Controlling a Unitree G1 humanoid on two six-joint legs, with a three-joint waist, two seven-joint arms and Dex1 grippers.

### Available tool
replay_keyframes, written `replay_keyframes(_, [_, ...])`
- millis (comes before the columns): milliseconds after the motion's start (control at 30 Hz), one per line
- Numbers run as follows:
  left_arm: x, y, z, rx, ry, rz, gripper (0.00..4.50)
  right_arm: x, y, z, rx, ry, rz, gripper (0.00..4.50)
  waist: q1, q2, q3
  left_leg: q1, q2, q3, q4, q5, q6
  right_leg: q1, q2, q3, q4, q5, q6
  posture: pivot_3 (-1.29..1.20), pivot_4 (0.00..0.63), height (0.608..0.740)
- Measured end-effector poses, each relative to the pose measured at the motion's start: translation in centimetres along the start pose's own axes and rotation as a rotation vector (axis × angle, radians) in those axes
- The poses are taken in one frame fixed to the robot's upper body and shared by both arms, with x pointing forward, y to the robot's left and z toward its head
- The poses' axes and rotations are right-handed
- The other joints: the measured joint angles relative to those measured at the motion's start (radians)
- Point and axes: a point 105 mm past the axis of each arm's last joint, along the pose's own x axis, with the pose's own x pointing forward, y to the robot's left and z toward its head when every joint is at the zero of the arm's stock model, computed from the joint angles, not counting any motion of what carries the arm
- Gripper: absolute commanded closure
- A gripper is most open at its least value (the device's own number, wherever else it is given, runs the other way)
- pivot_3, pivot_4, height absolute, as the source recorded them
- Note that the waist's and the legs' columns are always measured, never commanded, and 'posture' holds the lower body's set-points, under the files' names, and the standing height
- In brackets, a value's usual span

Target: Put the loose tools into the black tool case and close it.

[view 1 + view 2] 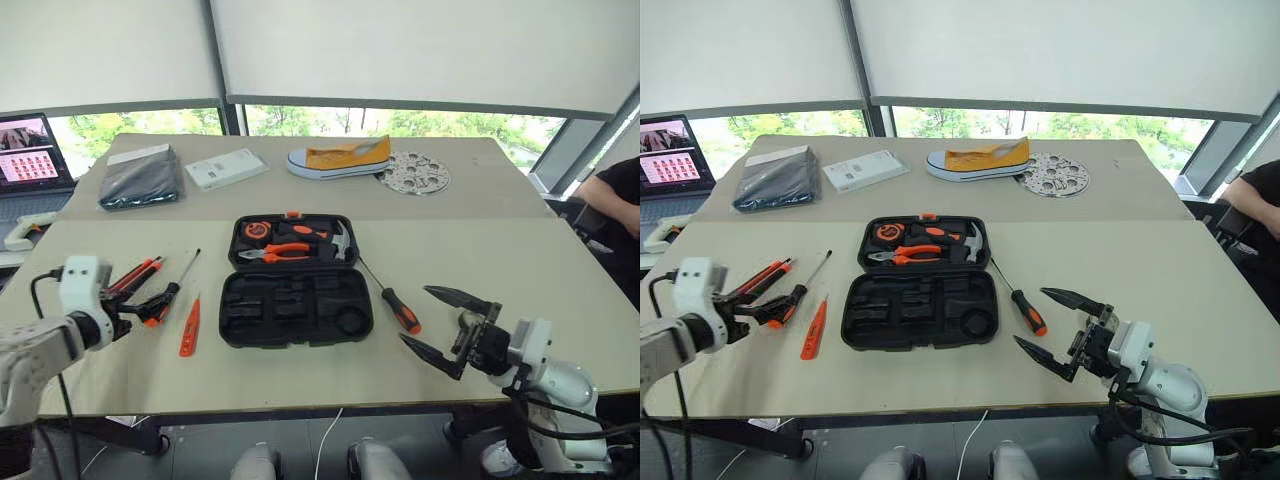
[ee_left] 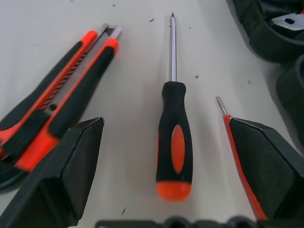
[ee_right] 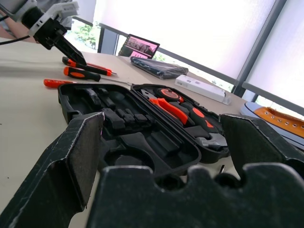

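Both pairs of black fingers stand spread wide with nothing between them. From the head, the left gripper (image 1: 150,303) hovers over a cluster of tools at the table's left edge, and the right gripper (image 1: 445,320) hangs near the front right, apart from everything.

The black tool case (image 1: 295,282) lies open in the middle of the table (image 1: 520,260). Its far half holds three tools: tape measure (image 1: 256,230), pliers (image 1: 277,252) and hammer (image 1: 335,241). I count four loose tools outside: one utility knife (image 1: 133,275), one screwdriver (image 1: 172,282) just beside it, one slim orange tester screwdriver (image 1: 189,327) nearer the case, and a second screwdriver (image 1: 392,299) lying right of the case. At the far side sit one dark pouch (image 1: 142,178), one white box (image 1: 226,168), one yellow shoe (image 1: 340,157) and one perforated disc (image 1: 413,173).

The left wrist view has the screwdriver lying between the spread fingers (image 2: 71,166), knife and tester outside them.

The right wrist view looks across the open case toward the left gripper.
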Motion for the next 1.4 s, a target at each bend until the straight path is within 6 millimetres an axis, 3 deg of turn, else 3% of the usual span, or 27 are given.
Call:
replay_keyframes(67, [0.8,-0.1,-0.5,0.009,0.03,0.003,1.06,-0.1,0.0,-0.1,-0.006,0.005,-0.002,0.0,0.001,0.0,0.0,0.0,0.0,0.0,0.0,0.0,0.0,0.0,0.0,0.0,0.0,0.0,0.0,0.0,0.15,0.74])
replay_keyframes(133, [1.2,-0.2,-0.8,0.017,0.044,0.004,1.93,-0.1,0.1,-0.1,-0.012,0.008,0.0,0.0,0.003,0.0,0.0,0.0,0.0,0.0,0.0,0.0,0.0,0.0,-0.001,0.0,0.0,0.0,0.0,0.0,0.15,0.74])
replay_keyframes(300, [1.2,0.3,-1.1,0.036,0.045,0.003,3.62,-0.3,0.5,-0.3,-0.005,0.018,0.022,0.0,0.002,0.0,0.0,0.001,0.0,0.0,0.0,0.0,0.0,0.0,-0.001,0.0,0.0,0.0,0.0,0.0,0.15,0.74])
replay_keyframes(400, [0.9,0.7,-1.0,0.08,0.003,-0.023,3.62,-0.5,0.6,-0.1,0.007,0.009,0.031,0.0,0.0,0.0,0.0,0.001,0.0,0.0,0.0,0.0,0.0,0.0,-0.001,0.0,0.0,0.0,0.0,0.0,0.15,0.74])
replay_keyframes(500, [0.6,0.0,1.3,0.146,-0.133,-0.109,3.62,-0.6,0.4,0.2,0.009,-0.001,0.034,0.0,0.005,-0.001,0.0,-0.001,0.0,0.0,0.0,0.0,0.0,-0.001,-0.001,-0.001,0.0,-0.001,-0.002,0.0,0.15,0.74])
replay_keyframes(567, [0.3,-1.2,4.1,0.204,-0.239,-0.195,3.62,-0.5,-0.2,0.6,0.017,-0.012,0.016,0.0,0.014,-0.001,0.001,-0.002,0.0,0.0,0.001,0.0,-0.001,-0.001,-0.002,-0.001,-0.001,-0.002,-0.004,0.0,0.15,0.74])
replay_keyframes(633, [-0.2,-3.3,6.7,0.369,-0.299,-0.315,3.62,-0.6,-1.4,0.9,0.005,0.011,0.0,0.0,0.022,-0.001,0.001,-0.003,-0.002,0.001,0.002,0.0,-0.001,-0.001,-0.003,-0.001,-0.002,-0.002,-0.004,0.0,0.15,0.74])
replay_keyframes(700, [-0.6,-6.5,8.3,0.571,-0.342,-0.477,3.62,-1.1,-2.8,1.3,-0.017,0.043,-0.016,0.0,0.027,0.0,0.001,-0.003,-0.002,0.002,0.002,0.0,0.0,0.0,-0.003,0.0,-0.004,-0.002,-0.004,0.0,0.15,0.74])
replay_keyframes(800, [0.2,-10.5,7.4,0.753,-0.306,-0.657,3.62,-1.8,-4.2,1.1,-0.008,0.084,-0.027,0.0,0.027,0.0,0.001,-0.005,-0.002,0.002,0.002,0.0,0.001,0.0,-0.001,0.0,-0.004,0.0,0.001,0.0,0.15,0.74])
replay_keyframes(900, [2.4,-13.1,5.4,0.885,-0.204,-0.758,3.62,-1.6,-5.5,1.2,-0.005,0.108,-0.023,0.0,0.023,0.0,0.001,-0.007,-0.002,0.001,0.002,0.0,0.001,-0.002,0.001,0.001,-0.004,0.001,0.003,0.0,0.15,0.74])
replay_keyframes(1000, [4.8,-13.1,4.2,0.963,-0.125,-0.74,3.62,-1.1,-5.7,1.3,0.011,0.113,-0.008,0.0,0.015,0.0,0.001,-0.007,-0.001,-0.002,0.002,0.0,0.001,-0.002,0.004,0.001,-0.004,0.001,0.003,0.0,0.15,0.74])
replay_keyframes(1100, [5.9,-13.0,3.6,1.002,-0.096,-0.739,3.62,-0.6,-5.0,1.0,0.039,0.117,0.017,0.0,0.012,0.0,0.001,-0.009,-0.001,-0.003,0.002,0.0,0.001,-0.003,0.004,0.0,-0.004,0.0,0.003,0.0,0.15,0.74])
replay_keyframes(1200, [6.7,-14.0,3.5,1.061,-0.107,-0.758,3.62,0.5,-4.3,1.2,0.043,0.1,0.042,0.0,0.016,0.0,0.001,-0.01,-0.002,-0.003,0.003,0.0,0.001,-0.002,0.002,0.0,-0.004,0.0,0.005,0.0,0.15,0.74])
replay_keyframes(1400, [7.1,-13.9,3.2,1.117,-0.109,-0.762,3.62,1.0,-4.3,1.8,0.032,0.096,0.028,0.0,0.017,0.0,0.001,-0.011,-0.003,-0.003,0.005,0.0,0.001,-0.002,0.001,0.0,-0.004,0.001,0.006,0.0,0.15,0.74])
